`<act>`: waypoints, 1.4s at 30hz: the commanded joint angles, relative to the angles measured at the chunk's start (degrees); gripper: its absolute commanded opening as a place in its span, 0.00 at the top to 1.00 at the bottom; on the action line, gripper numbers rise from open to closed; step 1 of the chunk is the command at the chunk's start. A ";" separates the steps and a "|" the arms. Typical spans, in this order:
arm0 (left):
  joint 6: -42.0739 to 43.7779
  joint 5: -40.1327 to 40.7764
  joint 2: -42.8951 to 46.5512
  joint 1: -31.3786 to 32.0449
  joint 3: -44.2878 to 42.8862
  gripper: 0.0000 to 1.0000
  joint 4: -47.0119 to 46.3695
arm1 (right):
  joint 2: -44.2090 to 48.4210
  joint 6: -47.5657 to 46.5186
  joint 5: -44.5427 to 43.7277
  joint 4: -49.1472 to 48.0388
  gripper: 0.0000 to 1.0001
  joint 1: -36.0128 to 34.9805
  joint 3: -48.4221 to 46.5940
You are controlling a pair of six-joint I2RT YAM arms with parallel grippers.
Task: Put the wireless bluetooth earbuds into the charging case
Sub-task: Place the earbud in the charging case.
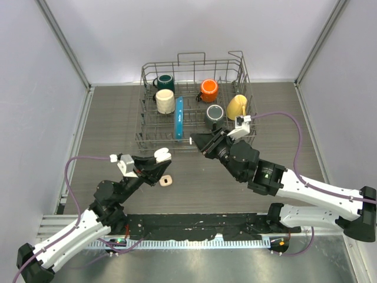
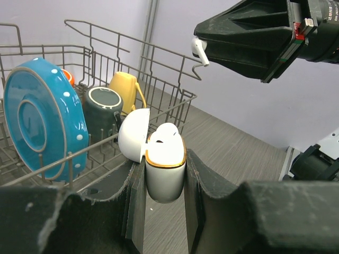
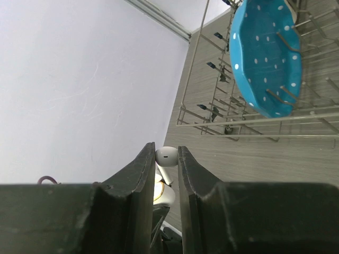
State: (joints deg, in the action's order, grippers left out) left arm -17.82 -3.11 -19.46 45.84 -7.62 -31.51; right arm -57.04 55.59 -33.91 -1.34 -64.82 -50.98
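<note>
My left gripper is shut on a white charging case with a gold rim and holds it above the table. In the left wrist view the case sits between my fingers with its lid open, and one white earbud sits inside. My right gripper is shut on another white earbud, up and to the right of the case, apart from it. The right wrist view shows that earbud pinched between the fingers, stem pointing toward the case. A small pale pink-beige item lies on the table below the case.
A wire dish rack stands at the back of the table, just behind my right gripper. It holds a blue dotted plate and dark green, cream, orange, grey and yellow mugs.
</note>
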 commanded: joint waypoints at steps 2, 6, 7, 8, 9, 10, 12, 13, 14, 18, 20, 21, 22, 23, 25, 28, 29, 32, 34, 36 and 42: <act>0.24 -1.10 0.04 -0.14 -0.29 1.00 -3.48 | -0.62 -2.85 2.09 -7.69 0.99 -0.75 -0.70; 0.68 -1.46 -0.40 -0.14 -0.47 1.00 -3.38 | -1.58 -3.21 2.62 -10.17 0.99 -1.45 0.01; 0.69 -1.54 -0.66 -0.05 -0.38 1.00 -3.73 | -1.76 -3.47 2.80 -10.08 0.99 -1.54 -0.34; 0.77 -1.54 -1.36 -0.05 -0.29 1.00 -4.61 | -2.02 -3.47 3.41 -10.34 0.99 -1.63 -0.43; 0.95 -1.63 -1.71 -0.05 -0.38 1.00 -4.96 | -2.37 -4.26 3.59 -10.69 0.99 -2.06 -0.52; 1.04 -1.89 -2.24 -0.05 -0.64 1.00 -5.32 | -2.81 -4.53 3.68 -11.13 0.99 -2.33 -0.61; 1.39 -2.16 -4.00 -0.05 -0.82 1.00 -6.37 | -3.34 -5.40 3.68 -12.28 0.99 -2.94 -0.87; 1.39 -2.25 -4.79 -0.05 -0.99 1.00 -7.77 | -3.95 -5.76 3.76 -13.06 0.99 -3.38 -0.87; 1.30 -2.25 -5.40 -0.14 -1.00 1.00 -8.56 | -4.31 -6.02 3.68 -13.59 0.99 -3.65 -0.96; 1.30 -1.72 -9.35 -0.05 -1.17 1.00 -12.87 | -5.89 -6.99 2.54 -15.70 0.99 -5.40 -1.05; 2.18 -1.37 -10.15 0.03 -1.35 1.00 -14.19 | -7.20 -8.39 1.57 -16.32 0.99 -6.72 -1.22; 2.44 -1.28 -10.33 0.03 -1.61 1.00 -14.28 | -7.56 -8.74 -0.26 -16.32 0.99 -7.34 -1.57; 3.05 -1.45 -10.85 0.03 -1.96 1.00 -14.28 | -8.00 -9.70 -0.97 -16.58 0.99 -7.78 -1.66; 3.32 -1.72 -10.86 -0.05 -2.14 1.00 -14.28 | -8.96 -9.98 -1.85 -16.59 0.99 -8.74 -1.84; 3.41 -1.98 -11.21 0.12 -2.40 1.00 -14.37 | -10.19 -10.94 -3.61 -16.50 0.99 -9.54 -2.54; 3.50 -2.25 -11.12 0.21 -2.40 1.00 -14.37 | -11.95 -12.00 -5.11 -16.85 0.99 -10.42 -3.42; 3.59 -2.33 -11.12 0.30 -2.32 1.00 -14.37 | -12.31 -12.35 -5.46 -17.02 0.99 -10.50 -3.60; 3.94 -2.33 -10.95 0.65 -2.23 1.00 -14.28 | -13.54 -12.88 -6.17 -17.64 0.99 -10.77 -4.04; 4.11 -2.33 -10.86 0.74 -2.31 1.00 -13.85 | -14.06 -13.40 -6.60 -17.64 0.99 -10.94 -4.65; 4.37 -2.25 -10.77 1.00 -2.31 1.00 -13.50 | -14.42 -13.93 -7.39 -17.47 0.99 -11.12 -5.00; 4.73 -1.90 -11.03 1.26 -2.49 1.00 -13.49 | -15.65 -16.04 -10.38 -17.03 0.99 -12.53 -6.14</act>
State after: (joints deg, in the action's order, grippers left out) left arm -14.48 -5.19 -30.61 46.65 -7.68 -41.45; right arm -72.14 42.24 -39.83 -15.73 -76.20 -54.04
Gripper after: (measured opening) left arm 0.322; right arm 0.256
